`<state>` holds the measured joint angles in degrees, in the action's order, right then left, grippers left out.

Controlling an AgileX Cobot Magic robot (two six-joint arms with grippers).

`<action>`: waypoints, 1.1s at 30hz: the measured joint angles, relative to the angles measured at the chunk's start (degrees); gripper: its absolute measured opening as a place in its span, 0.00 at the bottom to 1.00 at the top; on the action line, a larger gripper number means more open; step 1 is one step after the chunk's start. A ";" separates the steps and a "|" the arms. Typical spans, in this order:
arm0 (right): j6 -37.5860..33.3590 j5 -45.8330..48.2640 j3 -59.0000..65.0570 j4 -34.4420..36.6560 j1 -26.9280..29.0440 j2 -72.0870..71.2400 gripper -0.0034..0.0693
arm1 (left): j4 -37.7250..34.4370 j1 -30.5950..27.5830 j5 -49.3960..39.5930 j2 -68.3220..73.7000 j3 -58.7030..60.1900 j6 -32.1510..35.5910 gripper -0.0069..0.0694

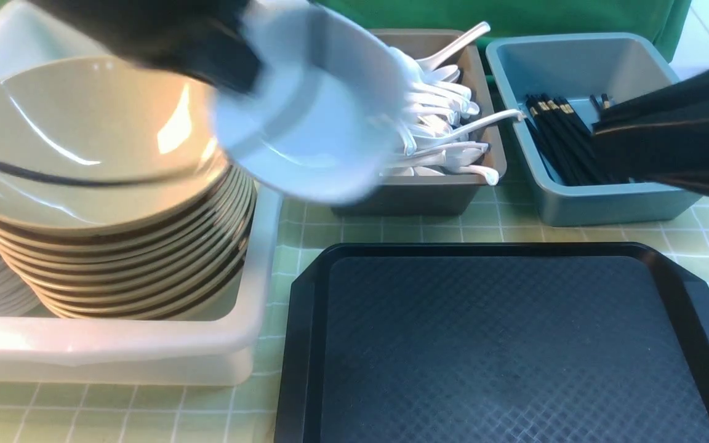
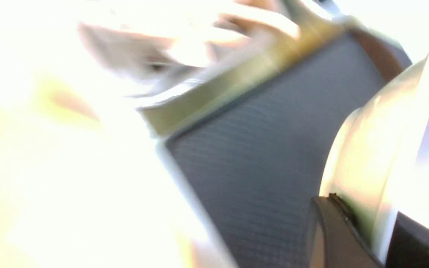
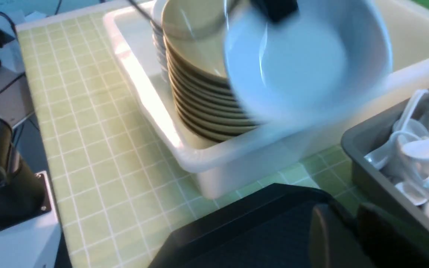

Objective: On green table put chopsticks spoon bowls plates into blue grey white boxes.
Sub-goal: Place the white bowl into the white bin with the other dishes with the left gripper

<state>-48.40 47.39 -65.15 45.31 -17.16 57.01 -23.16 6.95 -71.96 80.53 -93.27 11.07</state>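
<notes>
Green gridded counter (image 1: 391, 234) carries three boxes and black tray (image 1: 502, 344). White box (image 1: 145, 357): stack of about ten tan bowls (image 1: 96, 154), white dishes beside them, count unclear. Grey box (image 1: 434, 191): heap of white spoons (image 1: 447, 117). Blue box (image 1: 600, 203): bundle of black chopsticks (image 1: 554, 135). Left claw (image 2: 367, 223) clamped on rim of white plate (image 1: 311, 117), held tilted beside bowls; front and right wrist views show grip. Right claw (image 3: 348, 230) seen in front and right wrist views: narrow, empty, above tray.
</notes>
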 joint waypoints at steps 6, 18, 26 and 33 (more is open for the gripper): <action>-0.89 0.23 0.00 0.38 0.00 4.08 0.19 | 3.50 -26.16 0.65 -6.33 0.00 -14.58 0.11; -1.34 0.70 0.00 1.81 0.00 8.43 0.20 | 8.57 -46.91 1.10 0.96 0.11 -27.22 0.11; -1.50 0.70 0.00 1.86 0.00 8.43 0.20 | 13.02 -43.00 0.02 6.67 4.03 -27.28 0.11; -1.50 0.70 0.00 1.86 0.00 8.43 0.21 | 15.36 -40.90 3.01 7.87 11.52 -27.17 0.13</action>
<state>-49.90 48.09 -65.15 47.16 -17.16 65.44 -7.79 -33.95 -68.95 88.40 -81.76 -16.10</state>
